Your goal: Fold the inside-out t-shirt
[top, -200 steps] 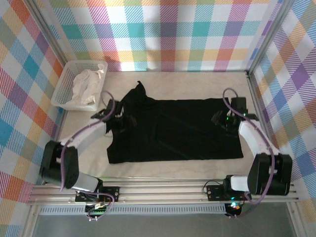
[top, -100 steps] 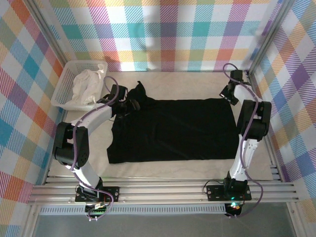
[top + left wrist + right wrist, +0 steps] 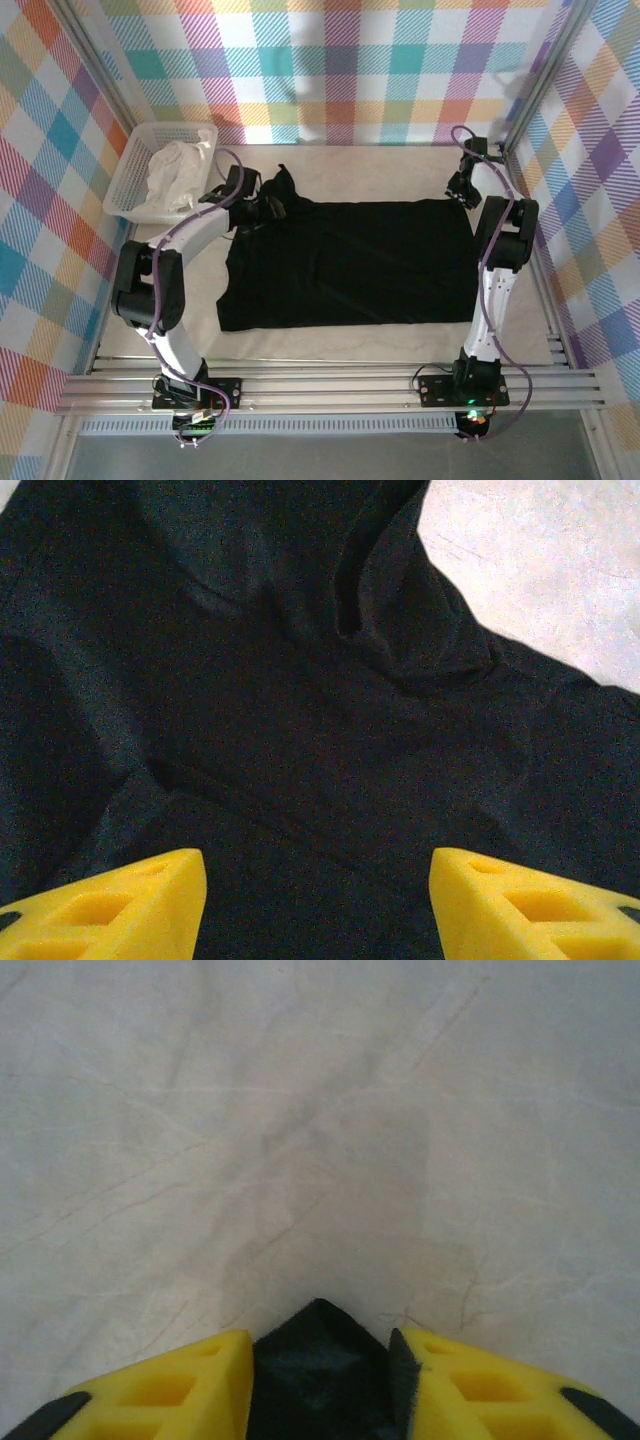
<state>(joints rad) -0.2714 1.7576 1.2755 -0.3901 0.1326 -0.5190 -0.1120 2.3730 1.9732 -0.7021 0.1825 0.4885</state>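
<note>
Table [image 3: 380, 165], t-shirt [image 3: 350, 260] long axis left-right

Arms outstretched, left gripper [image 3: 312, 880] jaws apart, right gripper [image 3: 320, 1360] jaws pinching.

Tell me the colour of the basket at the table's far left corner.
The basket is white, seen best in the top external view.

High rear overview of table [image 3: 380, 170]; both wrist views close, downward, left on t-shirt [image 3: 350, 260], right mostly on bare table
</note>
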